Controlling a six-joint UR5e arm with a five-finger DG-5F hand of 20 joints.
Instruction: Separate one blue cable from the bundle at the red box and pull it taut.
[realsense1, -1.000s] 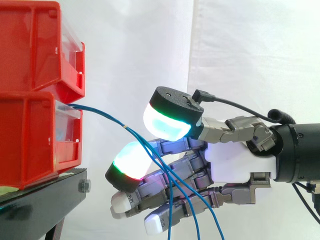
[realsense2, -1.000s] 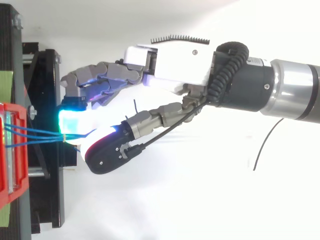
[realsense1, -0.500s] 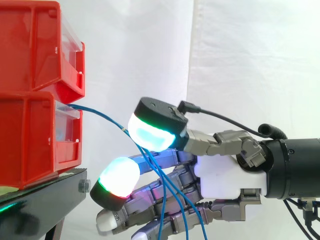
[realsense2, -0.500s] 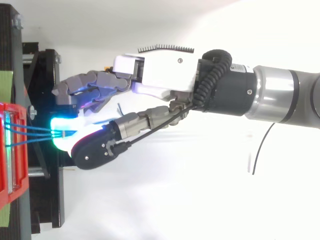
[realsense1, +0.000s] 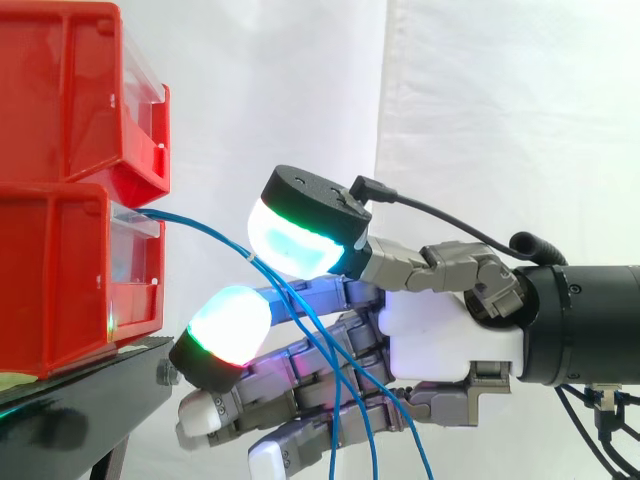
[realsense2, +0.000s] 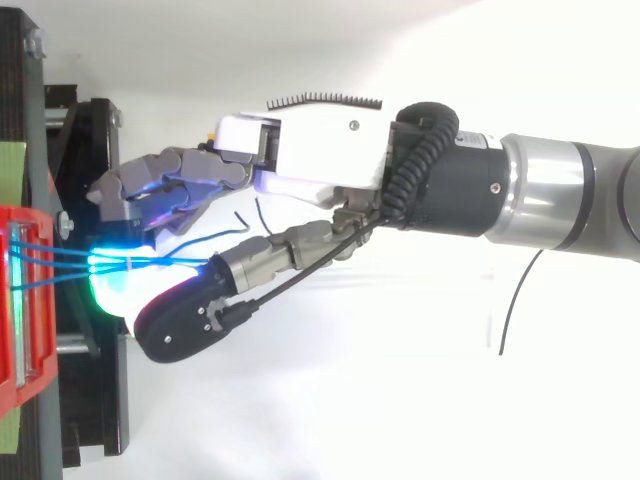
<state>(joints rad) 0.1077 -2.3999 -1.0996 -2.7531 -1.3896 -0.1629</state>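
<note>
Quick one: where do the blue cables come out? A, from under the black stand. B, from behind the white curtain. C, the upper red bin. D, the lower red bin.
D: in the side view the blue cables leave the front of the lower red bin, then slope down across the hand.

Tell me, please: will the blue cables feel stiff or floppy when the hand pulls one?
Probably floppy: beyond the small tie, the blue cables sag and fan out across the hand. Likely light and thin, so one may slip off the thick pads. Being tied together, pulling one from the red box could drag the others.
</note>
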